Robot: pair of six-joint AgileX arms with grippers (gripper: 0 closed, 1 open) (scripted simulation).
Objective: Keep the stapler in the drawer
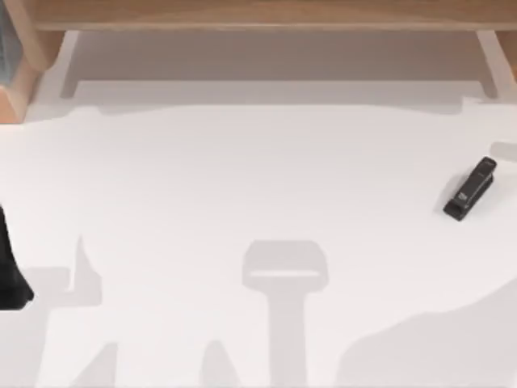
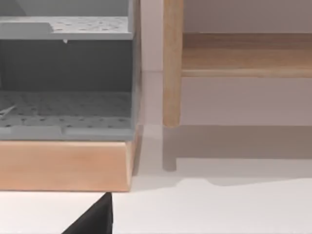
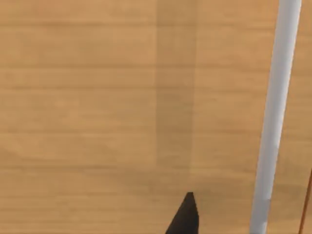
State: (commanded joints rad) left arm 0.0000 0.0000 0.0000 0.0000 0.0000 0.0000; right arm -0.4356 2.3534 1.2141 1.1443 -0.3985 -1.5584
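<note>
The stapler [image 1: 470, 189] lies on the white table [image 1: 242, 186] near its right edge, about midway between the near and far sides. It is a slim black body with a small pale label on top, and it sits at a slant, one end pointing to the far right and the other to the near left. Nothing touches it; it lies alone, well apart from both arms.

At the far side of the table a light wooden shelf stands on legs, its shadow falling on the white table under it. The stapler is outside it, to the near right of the shelf's shadow.

My left arm [image 1: 10, 267] shows as a dark shape at the left edge of the table, on the near half. In the left wrist view a black fingertip [image 2: 95, 219] rises at the near edge, in front of a wooden box [image 2: 63, 163] that holds grey perforated shelves [image 2: 66, 109], with a wooden post [image 2: 171, 63] just beside it. Whether this gripper is open or closed I cannot tell.

In the right wrist view a single black fingertip [image 3: 185, 214] stands before a wood-grain panel [image 3: 97, 97], near a white rail [image 3: 275, 117]. Whether the right gripper is open or closed I cannot tell either
</note>
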